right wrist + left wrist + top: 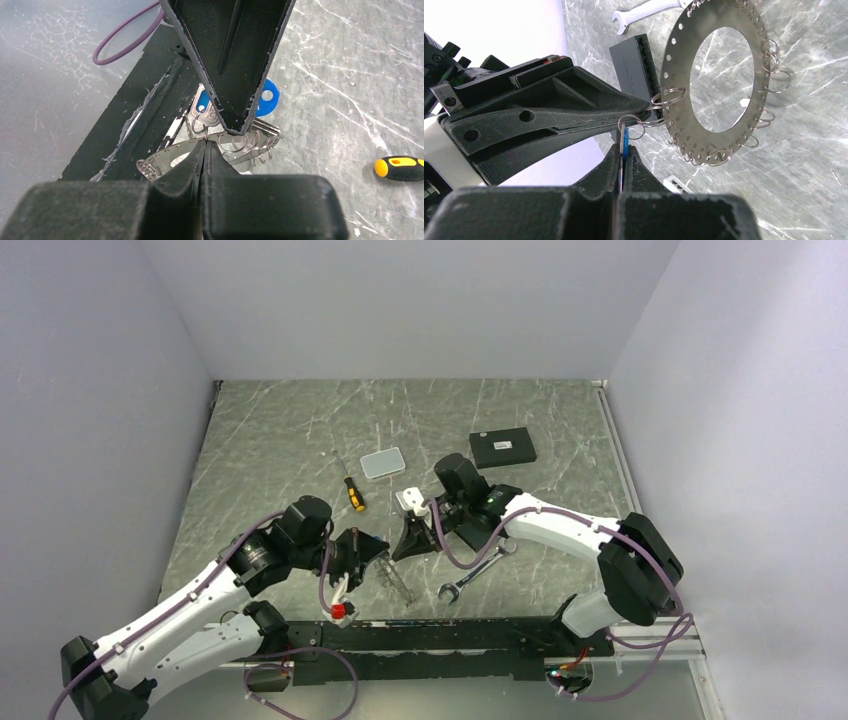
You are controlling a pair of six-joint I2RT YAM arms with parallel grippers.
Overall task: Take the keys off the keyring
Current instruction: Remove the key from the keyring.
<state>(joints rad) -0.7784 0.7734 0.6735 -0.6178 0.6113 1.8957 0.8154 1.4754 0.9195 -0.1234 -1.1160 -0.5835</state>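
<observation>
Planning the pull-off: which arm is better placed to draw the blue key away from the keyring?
Left. The left tool is shut on the blue key, while the right tool pinches the keyring at its rim, so it can likely anchor.

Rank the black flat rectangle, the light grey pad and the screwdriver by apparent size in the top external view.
1. black flat rectangle, clearly the largest.
2. light grey pad.
3. screwdriver. It is longer than the pad but much thinner, so these two are arguable.
</observation>
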